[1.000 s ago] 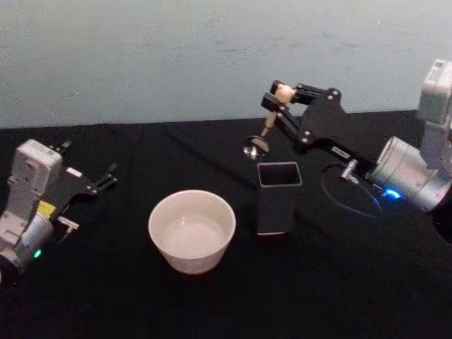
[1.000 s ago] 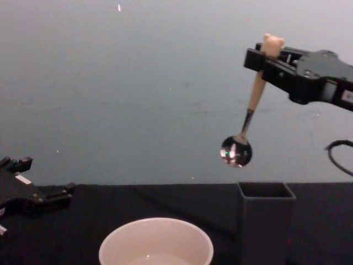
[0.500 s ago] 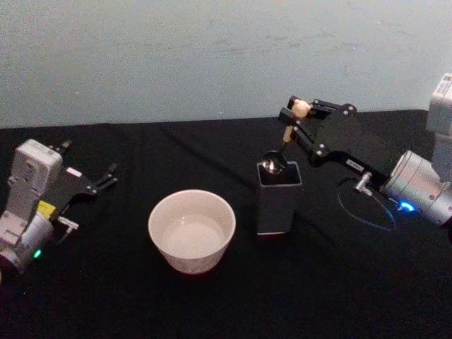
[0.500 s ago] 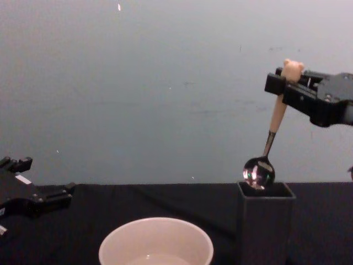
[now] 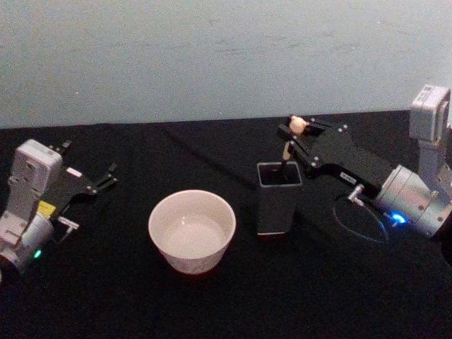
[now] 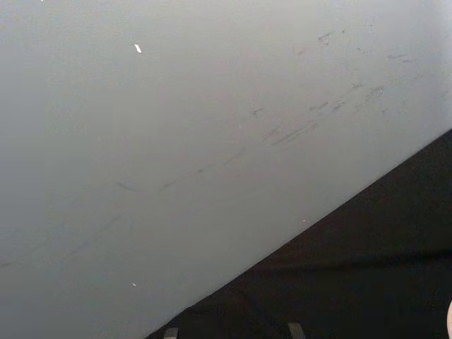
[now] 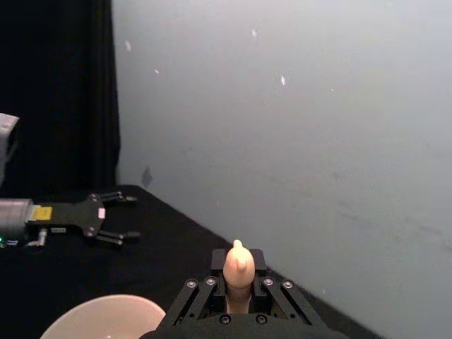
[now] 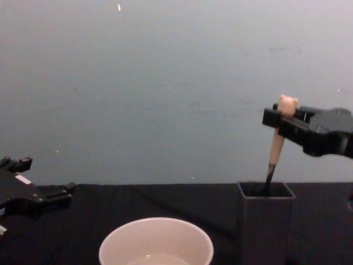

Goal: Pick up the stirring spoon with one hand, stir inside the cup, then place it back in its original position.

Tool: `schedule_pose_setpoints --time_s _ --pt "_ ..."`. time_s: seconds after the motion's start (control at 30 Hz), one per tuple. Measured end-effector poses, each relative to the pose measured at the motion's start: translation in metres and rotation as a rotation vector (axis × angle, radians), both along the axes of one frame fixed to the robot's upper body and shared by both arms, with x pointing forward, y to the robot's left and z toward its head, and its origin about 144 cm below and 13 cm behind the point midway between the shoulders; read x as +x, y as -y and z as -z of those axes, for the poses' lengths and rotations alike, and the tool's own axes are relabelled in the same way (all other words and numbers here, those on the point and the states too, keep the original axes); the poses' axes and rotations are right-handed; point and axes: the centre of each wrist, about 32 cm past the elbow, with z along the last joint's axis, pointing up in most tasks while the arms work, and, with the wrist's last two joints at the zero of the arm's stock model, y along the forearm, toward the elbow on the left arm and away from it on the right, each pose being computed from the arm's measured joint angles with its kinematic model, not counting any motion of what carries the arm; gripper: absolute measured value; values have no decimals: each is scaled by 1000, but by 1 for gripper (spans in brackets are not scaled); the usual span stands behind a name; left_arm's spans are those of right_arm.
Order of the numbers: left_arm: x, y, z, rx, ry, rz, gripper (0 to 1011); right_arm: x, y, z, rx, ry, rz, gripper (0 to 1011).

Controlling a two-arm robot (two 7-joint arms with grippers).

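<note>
The stirring spoon (image 8: 274, 148) stands tilted in the dark grey square holder (image 8: 266, 221), its metal bowl hidden inside and only part of the dark neck, the beige handle and bear head (image 5: 298, 124) showing above the rim. My right gripper (image 8: 282, 117) is shut on the handle just below the bear head (image 7: 238, 265). The holder (image 5: 277, 198) sits right of the cream cup (image 5: 191, 230) on the black cloth. The cup (image 8: 156, 243) stands apart from the spoon. My left gripper (image 5: 106, 176) is parked at the far left, fingers open and holding nothing.
A black cloth (image 5: 212, 296) covers the table up to a pale blue-grey wall (image 5: 212, 56). A dark cable loop (image 5: 357, 215) hangs from the right arm. The left arm (image 7: 70, 215) also appears far off in the right wrist view.
My right gripper has come down with the spoon. The metal bowl, which hung above and then at the holder's rim, has sunk inside the holder. The left arm has not moved.
</note>
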Motion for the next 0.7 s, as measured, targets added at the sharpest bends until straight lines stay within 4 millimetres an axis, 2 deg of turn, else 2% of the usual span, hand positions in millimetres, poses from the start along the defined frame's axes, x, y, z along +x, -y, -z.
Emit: schedule_pose_setpoints --time_s 0.7 --pt "0 0 0 0 0 0 1001 -10 -15 26 8 -178 122 199"
